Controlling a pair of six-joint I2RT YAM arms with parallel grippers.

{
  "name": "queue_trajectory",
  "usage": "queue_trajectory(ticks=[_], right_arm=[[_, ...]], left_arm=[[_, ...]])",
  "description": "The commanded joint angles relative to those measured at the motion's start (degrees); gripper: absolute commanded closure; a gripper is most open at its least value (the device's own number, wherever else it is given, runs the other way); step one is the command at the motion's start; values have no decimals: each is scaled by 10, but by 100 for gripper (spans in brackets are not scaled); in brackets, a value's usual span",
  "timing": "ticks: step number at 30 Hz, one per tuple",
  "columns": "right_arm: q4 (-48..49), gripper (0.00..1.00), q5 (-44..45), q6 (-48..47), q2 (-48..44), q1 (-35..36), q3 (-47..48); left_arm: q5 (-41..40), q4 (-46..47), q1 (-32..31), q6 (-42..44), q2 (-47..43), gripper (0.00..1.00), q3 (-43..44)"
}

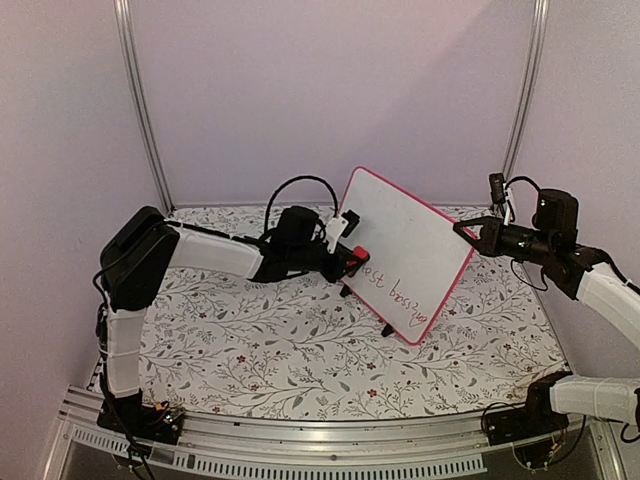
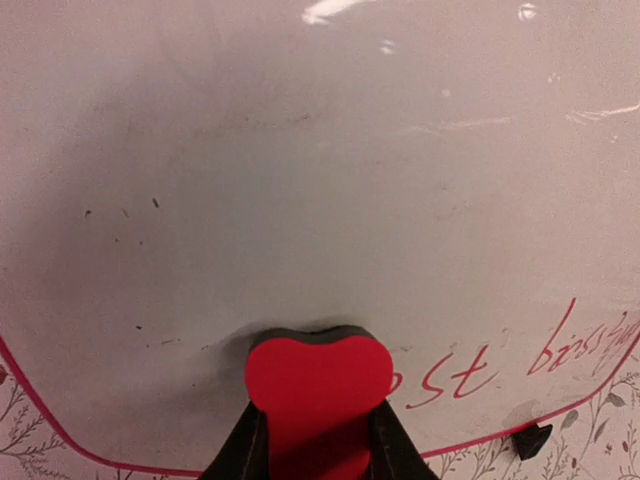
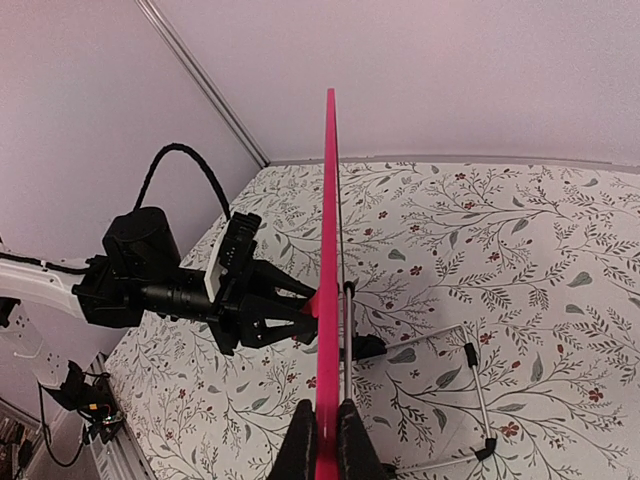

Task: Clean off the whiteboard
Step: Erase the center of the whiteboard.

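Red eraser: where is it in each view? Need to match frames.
Top external: red eraser mid-frame, against the whiteboard's left side.
Left wrist: bottom centre, on the board.
Right wrist: small red wedge just left of the edge-on board.
Shared landmark: the board's red-pink frame.

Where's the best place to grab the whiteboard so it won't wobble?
Pinch the whiteboard by its thin pink rim, coming from the right, edge-on, like the right gripper does. It's flat and stands tilted, and its face must be free for the eraser.
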Motion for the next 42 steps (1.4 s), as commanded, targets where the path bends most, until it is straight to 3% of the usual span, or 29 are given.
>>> queue_trajectory(ticks=[1, 24, 42], right_arm=[[-49, 100, -67, -25, 4, 15, -20], [-51, 100, -70, -26, 10, 15, -15], [-51, 100, -69, -26, 9, 15, -17]], left_arm=[[-31, 24, -22, 3, -5, 100, -29], [-57, 29, -22, -12, 31, 100, -85], [-30, 20, -36, 9, -19, 100, -17]])
